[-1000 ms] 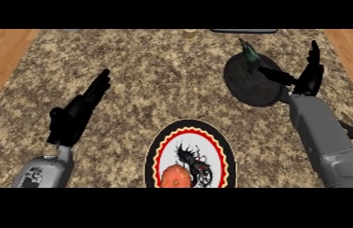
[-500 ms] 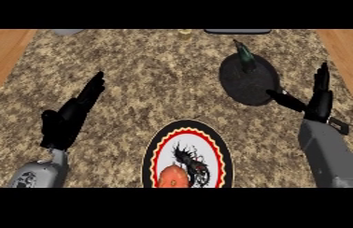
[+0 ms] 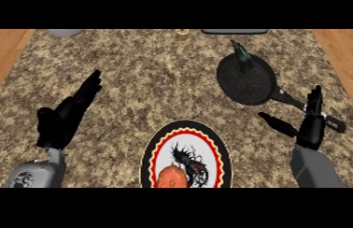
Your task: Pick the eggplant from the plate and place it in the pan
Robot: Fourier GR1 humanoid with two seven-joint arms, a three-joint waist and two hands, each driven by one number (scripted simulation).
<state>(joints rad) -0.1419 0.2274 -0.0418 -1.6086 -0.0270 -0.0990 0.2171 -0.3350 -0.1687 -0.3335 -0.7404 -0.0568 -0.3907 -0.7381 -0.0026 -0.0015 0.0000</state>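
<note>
The dark eggplant (image 3: 240,56) with a green stem lies at the far rim of the black pan (image 3: 248,84), at the upper right of the head view. The pan's handle runs toward the lower right. My right hand (image 3: 310,124) is open, fingers up, just beside the handle's end and apart from the eggplant. The round plate (image 3: 155,150) with a red and black pattern sits at the bottom centre and carries an orange-red round thing (image 3: 172,177). Left of the plate, my left hand (image 3: 66,115) rests open with its fingers pointing away.
A grey object (image 3: 66,33), a small yellowish item (image 3: 182,34) and a dark flat thing (image 3: 234,31) line the counter's far edge. Wood shows beyond the speckled counter top at the left (image 3: 12,47) and right (image 3: 338,47).
My right hand has drawn back from over the pan toward the lower right, leaving the eggplant in the pan. The left hand has barely shifted.
</note>
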